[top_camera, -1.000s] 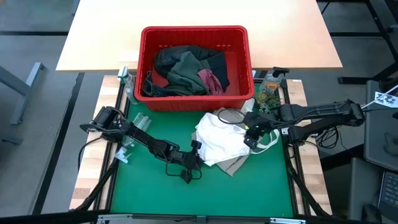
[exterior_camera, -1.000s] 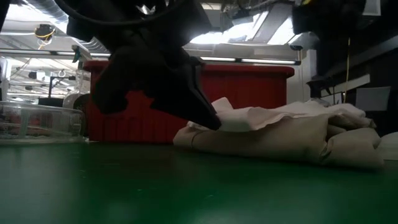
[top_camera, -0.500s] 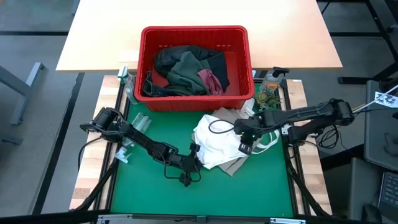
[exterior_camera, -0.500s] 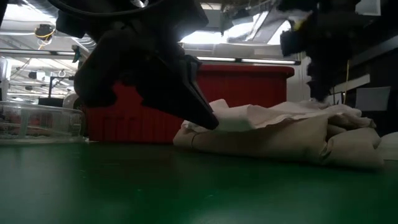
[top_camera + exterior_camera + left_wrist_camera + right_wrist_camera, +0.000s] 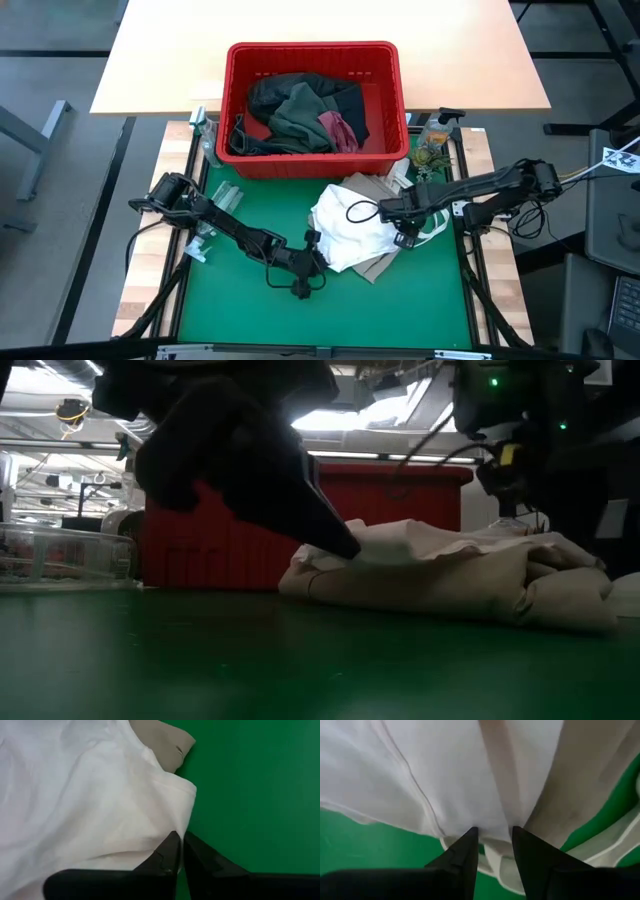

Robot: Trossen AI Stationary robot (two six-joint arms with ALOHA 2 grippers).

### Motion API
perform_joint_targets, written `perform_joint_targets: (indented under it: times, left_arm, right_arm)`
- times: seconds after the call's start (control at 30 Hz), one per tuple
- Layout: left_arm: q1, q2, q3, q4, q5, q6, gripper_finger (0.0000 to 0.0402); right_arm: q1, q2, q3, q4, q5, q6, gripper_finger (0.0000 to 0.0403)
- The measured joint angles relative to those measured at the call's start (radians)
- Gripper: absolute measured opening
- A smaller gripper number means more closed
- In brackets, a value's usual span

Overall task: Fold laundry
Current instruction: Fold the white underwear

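Lying on the green desk: white garment (image 5: 352, 233) — crumpled, just in front of the red basket (image 5: 313, 56)
Left gripper (image 5: 179, 851): jaws nearly together at the garment's edge
Right gripper (image 5: 495, 842): jaws parted, over the white cloth — nothing pinched between them

Compared with one second ago, the right gripper (image 5: 402, 240) is now lower on the white garment (image 5: 352, 230), farther from the red basket. The garment's raised edge, lifted half a second ago, now lies flatter. The left gripper (image 5: 322, 262) sits slightly closer to the garment's edge.
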Motion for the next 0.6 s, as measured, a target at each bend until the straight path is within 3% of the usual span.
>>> perform_joint_targets:
  times: [0.33,0.6]
  left_arm:
    - [-0.011,0.0,0.0,0.008,0.056,-0.047,0.0092]
    - [-0.034,-0.003,0.0,0.077,0.051,-0.045,0.0104]
  right_arm:
    - [0.0,-0.024,-0.033,-0.041,-0.096,-0.022,0.0122]
    - [0.0,-0.12,0.023,-0.114,-0.088,-0.05,0.0122]
